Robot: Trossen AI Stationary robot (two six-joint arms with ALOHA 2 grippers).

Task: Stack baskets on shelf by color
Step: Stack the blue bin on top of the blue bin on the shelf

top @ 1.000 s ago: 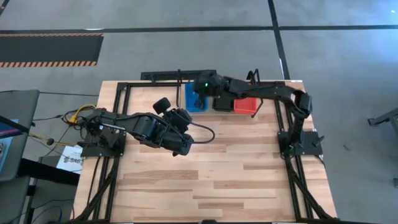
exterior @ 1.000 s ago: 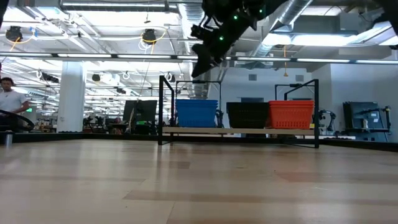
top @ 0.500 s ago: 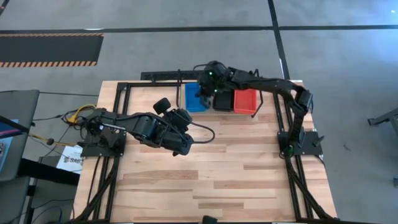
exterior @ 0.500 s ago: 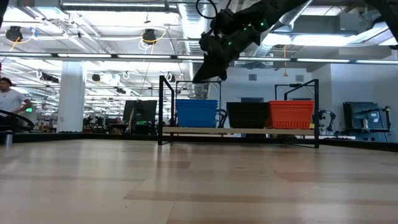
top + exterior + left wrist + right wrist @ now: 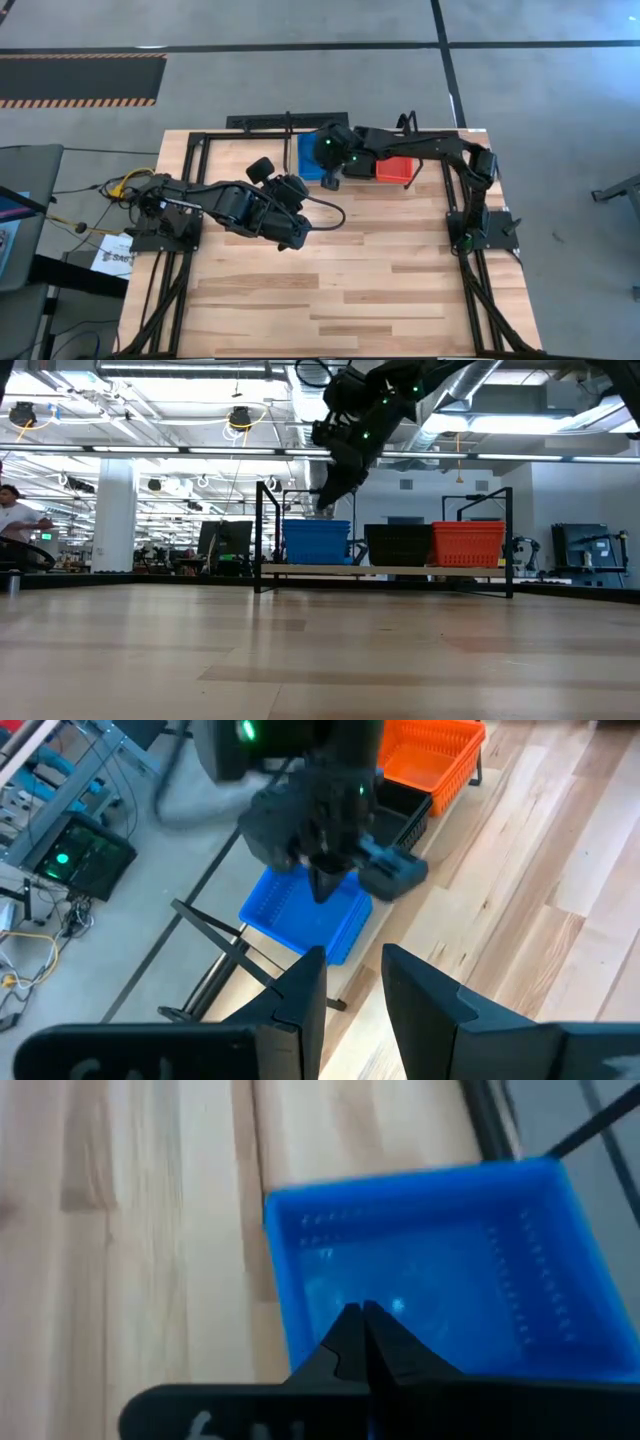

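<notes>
On the shelf at the table's far edge stand a blue basket, a black one and a red-orange one, side by side on its board. My right gripper is shut and holds nothing. It slants down just over the blue basket, its tips over the basket's open inside. In the high view the right arm hides most of the black basket. My left gripper waits open and holds nothing, raised over the table's left middle and pointing at the shelf.
The shelf's black upright rods rise beside the blue basket. The plank tabletop lies bare on the near side. Black frame rails run along the table's sides. A person stands far off in the room.
My right gripper has come a little toward the table's near edge and sunk toward the blue basket, tipping steeper downward. It has stayed shut. The baskets have not moved.
</notes>
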